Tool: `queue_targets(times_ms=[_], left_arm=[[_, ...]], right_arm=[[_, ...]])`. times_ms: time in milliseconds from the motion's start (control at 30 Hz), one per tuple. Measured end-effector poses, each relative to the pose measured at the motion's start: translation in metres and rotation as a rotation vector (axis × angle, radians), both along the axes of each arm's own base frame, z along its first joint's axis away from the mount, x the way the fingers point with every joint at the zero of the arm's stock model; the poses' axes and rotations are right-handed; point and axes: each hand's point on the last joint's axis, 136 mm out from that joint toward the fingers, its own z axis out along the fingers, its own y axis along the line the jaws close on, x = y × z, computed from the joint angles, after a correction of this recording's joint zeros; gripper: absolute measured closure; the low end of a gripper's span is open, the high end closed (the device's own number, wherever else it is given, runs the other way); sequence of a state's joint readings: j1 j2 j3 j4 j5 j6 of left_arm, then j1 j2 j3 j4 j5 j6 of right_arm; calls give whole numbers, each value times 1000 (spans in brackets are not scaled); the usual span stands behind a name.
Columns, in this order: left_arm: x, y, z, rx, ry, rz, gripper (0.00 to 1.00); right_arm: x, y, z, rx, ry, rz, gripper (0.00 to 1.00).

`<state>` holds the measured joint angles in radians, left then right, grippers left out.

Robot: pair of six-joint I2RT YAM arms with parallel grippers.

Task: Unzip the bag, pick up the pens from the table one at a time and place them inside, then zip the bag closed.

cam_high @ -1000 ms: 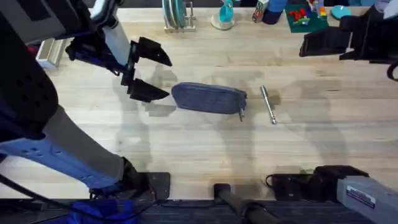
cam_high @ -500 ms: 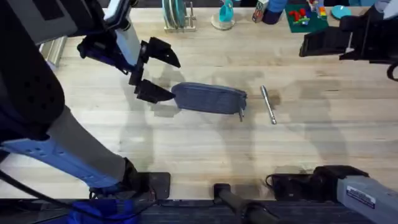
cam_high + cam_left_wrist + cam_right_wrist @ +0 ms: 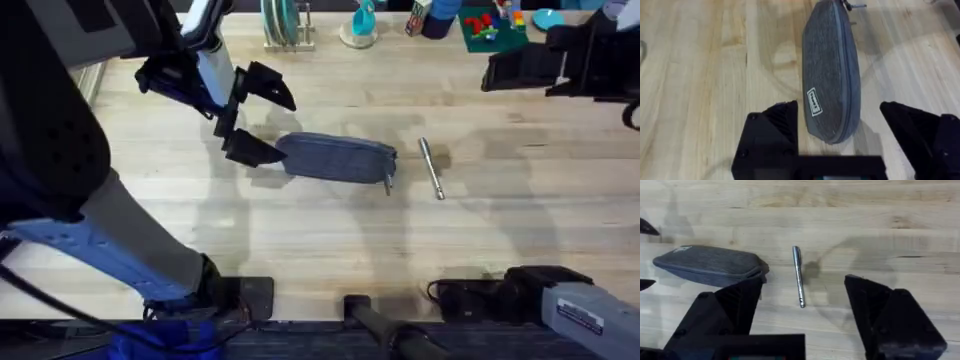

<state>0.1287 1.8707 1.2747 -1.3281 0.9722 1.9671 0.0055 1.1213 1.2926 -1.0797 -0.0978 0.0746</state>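
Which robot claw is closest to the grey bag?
The left gripper. Its open fingers sit right at the bag's end, while the right gripper hangs far off at the table's back.

Bright, even light; soft shadows on the table (image 3: 300, 250); perhaps slightly blurred edges.

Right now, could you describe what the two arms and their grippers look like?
Both grippers have chunky, angular matte-black fingers: left gripper, right gripper. The left arm has a grey link with blue joint sections and a white segment near the wrist. The right arm's base is grey, bearing a small label.
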Motion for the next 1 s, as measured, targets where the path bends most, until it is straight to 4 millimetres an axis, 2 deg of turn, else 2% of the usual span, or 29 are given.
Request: queue_targets(times_ms=[300, 833, 900, 1000], left_arm=[[-1, 0, -25, -12, 96, 0, 8], [-1, 0, -25, -13, 105, 3, 27], [-1, 0, -25, -12, 107, 4, 211], [-1, 0, -25, -12, 107, 4, 629]], right_arm=[[0, 0, 0, 0, 0, 0, 5], [0, 0, 0, 0, 0, 0, 5], [0, 0, 0, 0, 0, 0, 5], [0, 0, 0, 0, 0, 0, 5]])
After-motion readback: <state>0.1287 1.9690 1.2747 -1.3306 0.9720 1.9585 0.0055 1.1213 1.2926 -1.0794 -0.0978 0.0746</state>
